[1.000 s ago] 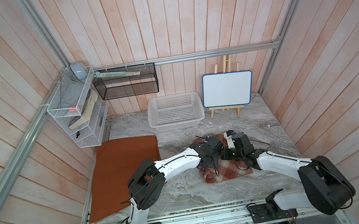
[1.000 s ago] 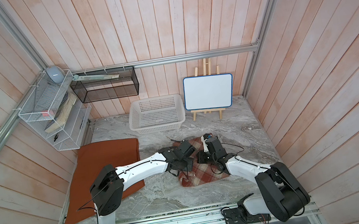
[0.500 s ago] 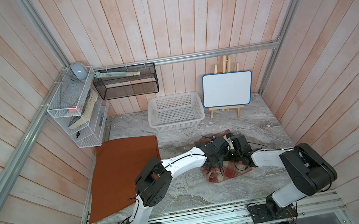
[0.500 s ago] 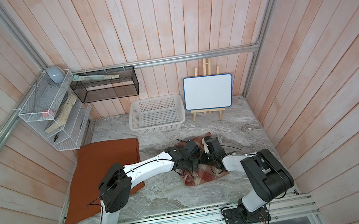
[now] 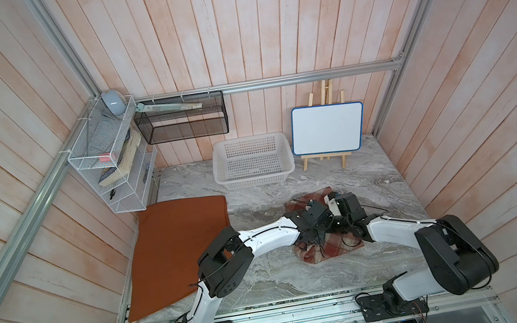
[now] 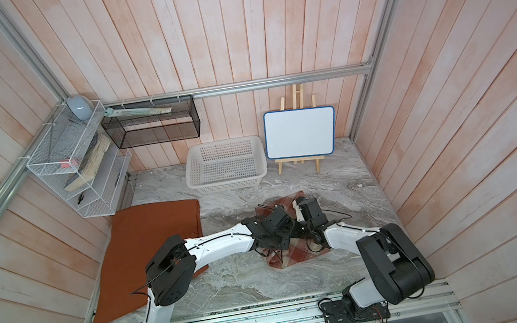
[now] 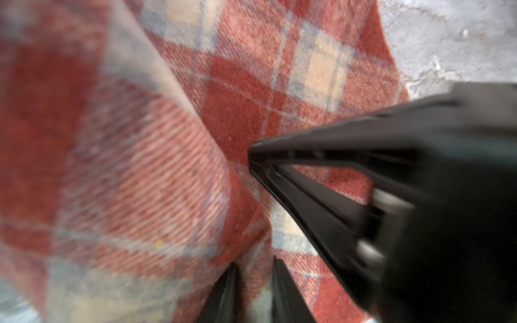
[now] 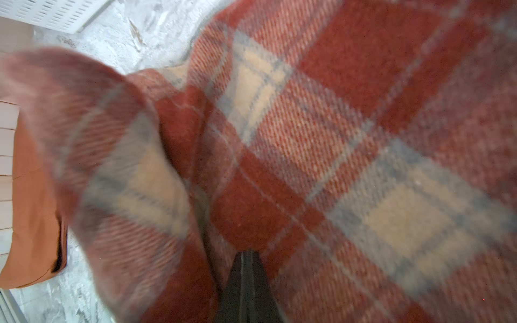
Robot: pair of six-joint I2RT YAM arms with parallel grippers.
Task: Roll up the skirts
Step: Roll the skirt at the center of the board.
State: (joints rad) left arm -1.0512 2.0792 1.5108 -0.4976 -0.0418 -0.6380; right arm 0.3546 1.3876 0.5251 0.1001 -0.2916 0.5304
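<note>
Plaid skirt point(image 5: 330, 247) lay on the surface point(image 5: 268, 282), mid-right, in front of the basket point(image 5: 254, 178) but well apart from it. It looked partly rolled: wrist views showed a thick, rounded fold standing up beside a flat stretch of cloth. In both top views the near end was bunched. Orange skirt point(image 5: 176, 251) lay flat & unrolled at the left edge, well apart from the plaid one.

Both arms met over the plaid skirt.
- Left gripper point(image 7: 254, 264): fingers a little apart w/ plaid cloth in the gap. Couldn't tell if they were pinching it or loose around it.
- Right gripper point(image 8: 246, 261): fingers clenched tight together, tip against the cloth just beside the fold. No cloth seen b/w them.

Step in hand, prob.: mid-roll on the plaid skirt, w/ the orange one not yet started.

Nxt move prob. calls for a fresh hold on the fold's edge from both sides, then turning it over onto the flat part, evenly & snug. The woolly cloth looked thick, so the roll may spring open if one side goes slack.
</note>
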